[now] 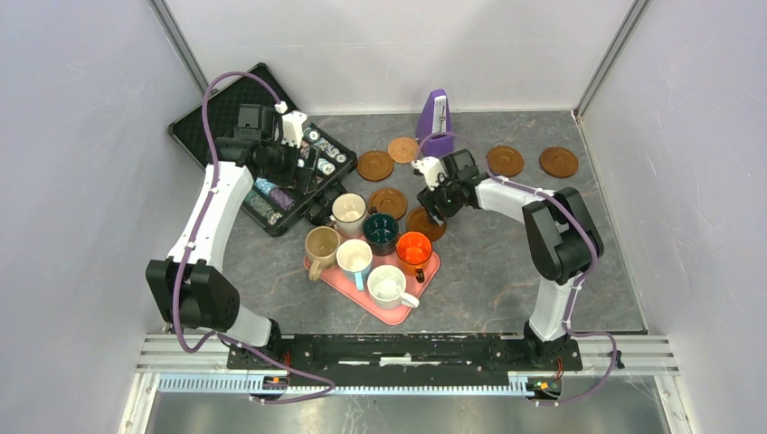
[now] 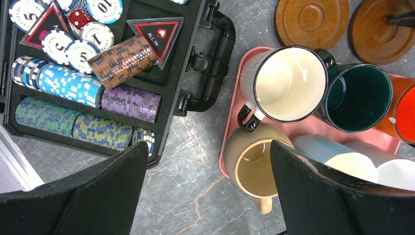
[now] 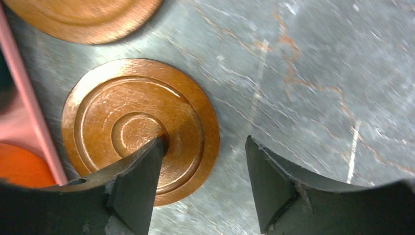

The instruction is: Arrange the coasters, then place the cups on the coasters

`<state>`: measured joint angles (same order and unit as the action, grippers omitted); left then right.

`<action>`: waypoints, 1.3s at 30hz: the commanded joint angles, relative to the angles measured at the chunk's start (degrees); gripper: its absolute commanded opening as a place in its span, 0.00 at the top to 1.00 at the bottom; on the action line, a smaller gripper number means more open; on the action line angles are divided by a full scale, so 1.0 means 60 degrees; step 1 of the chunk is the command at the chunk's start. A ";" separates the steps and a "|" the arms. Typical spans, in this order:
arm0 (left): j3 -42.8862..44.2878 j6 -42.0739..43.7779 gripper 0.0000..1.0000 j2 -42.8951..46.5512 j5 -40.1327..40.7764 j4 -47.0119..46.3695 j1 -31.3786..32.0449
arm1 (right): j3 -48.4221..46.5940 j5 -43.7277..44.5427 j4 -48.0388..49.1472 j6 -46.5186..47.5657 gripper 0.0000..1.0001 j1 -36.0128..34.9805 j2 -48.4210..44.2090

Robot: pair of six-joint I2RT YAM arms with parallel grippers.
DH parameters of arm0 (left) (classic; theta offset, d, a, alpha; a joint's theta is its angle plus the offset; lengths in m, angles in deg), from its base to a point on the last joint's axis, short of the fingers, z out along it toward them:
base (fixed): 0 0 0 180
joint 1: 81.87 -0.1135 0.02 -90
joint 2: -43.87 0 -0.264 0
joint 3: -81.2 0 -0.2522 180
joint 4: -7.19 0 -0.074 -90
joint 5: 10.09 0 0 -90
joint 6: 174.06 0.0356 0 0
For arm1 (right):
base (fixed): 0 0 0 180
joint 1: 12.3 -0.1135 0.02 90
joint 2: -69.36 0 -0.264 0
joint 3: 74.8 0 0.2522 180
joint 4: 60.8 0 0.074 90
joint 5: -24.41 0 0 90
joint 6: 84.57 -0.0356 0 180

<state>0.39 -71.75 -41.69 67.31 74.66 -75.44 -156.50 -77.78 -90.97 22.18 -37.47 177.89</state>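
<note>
My left gripper (image 2: 208,147) hangs wide open and empty over bare table (image 1: 506,271), between the chip case (image 2: 171,54) edge and the pink tray (image 2: 234,93) rim. Six cups (image 1: 355,256) crowd that tray. My right gripper (image 3: 204,142) stands parted, gripping nothing. One finger (image 3: 137,181) is over a coaster (image 3: 122,112) just beside the tray's edge, the other over bare table. Two more coasters (image 1: 505,161) lie far right, with open room in front of them.

Robotics lab test cell, plain pale walls (image 1: 81,136) boxing a grey marbled tabletop (image 1: 506,271), two cabled arms (image 1: 213,208) on aluminium rail (image 1: 633,348).
</note>
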 commanded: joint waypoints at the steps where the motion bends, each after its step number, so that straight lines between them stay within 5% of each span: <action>1: 0.0141 0.0436 0.00 0.0034 -0.0254 -0.0060 -0.0047 | 0.0531 0.0610 -0.0873 0.0595 0.34 0.0979 -0.0297; 17: -0.0116 0.0197 0.00 -0.0071 -0.0609 -0.0586 -0.0047 | 0.1299 0.0781 -0.2405 0.2873 0.42 0.5144 -0.1194; 28: 0.0015 0.0228 0.00 -0.0094 -0.0494 -0.0572 -0.0047 | -0.1084 0.0697 -0.3033 0.3796 0.40 0.7566 0.0355; 39: 0.0041 0.0093 0.00 -0.0131 -0.0317 -0.0573 -0.0047 | -0.3063 0.0852 -0.3438 0.3990 0.40 0.8397 0.1490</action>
<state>-0.31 -71.77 -42.15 65.87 73.02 -75.44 -171.54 -74.15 -110.05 44.39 12.28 184.99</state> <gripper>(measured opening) 0.997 0.601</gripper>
